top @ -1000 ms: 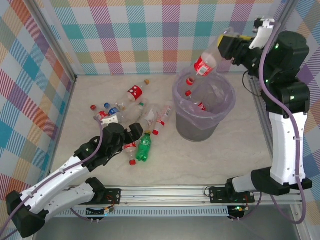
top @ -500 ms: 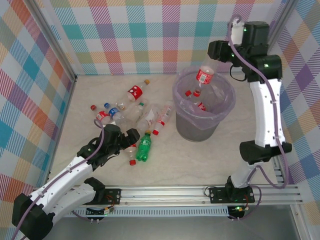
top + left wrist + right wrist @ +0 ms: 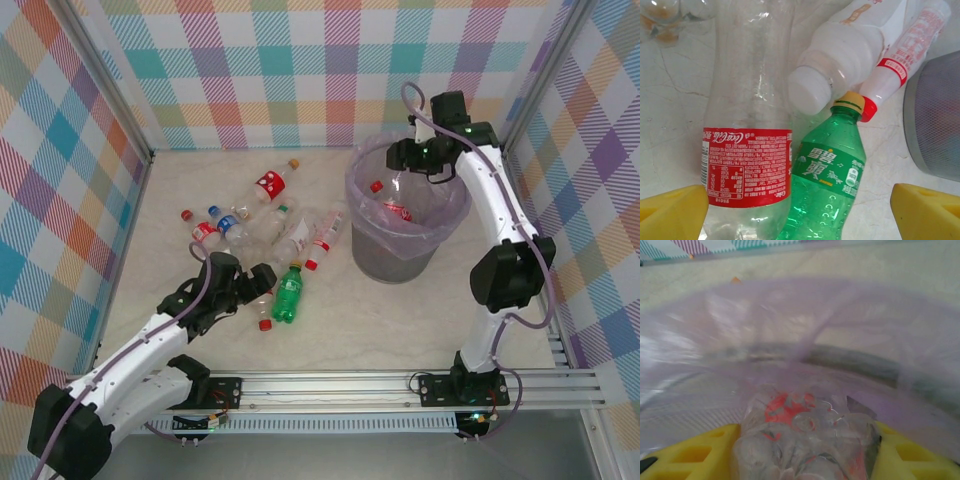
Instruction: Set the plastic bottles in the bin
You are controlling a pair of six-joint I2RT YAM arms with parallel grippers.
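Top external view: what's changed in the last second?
The right gripper swung left and down from high beside the bin into its mouth, still shut on the clear red-labelled bottle. The left gripper stayed open, low over the loose bottles, sinking toward them. Those bottles and the bin have not moved.

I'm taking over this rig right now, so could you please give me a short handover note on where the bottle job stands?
Left gripper: open, holding nothing, poised low over a clear red-label bottle and the green bottle.
Right gripper: shut on a crumpled clear bottle, lowered into the mouth of the bin.
Done: at least one red-label bottle lies in the bin.
Left: release the held bottle, then clear the loose bottles lying on the table left of the bin, probably starting with the pair under the left gripper.
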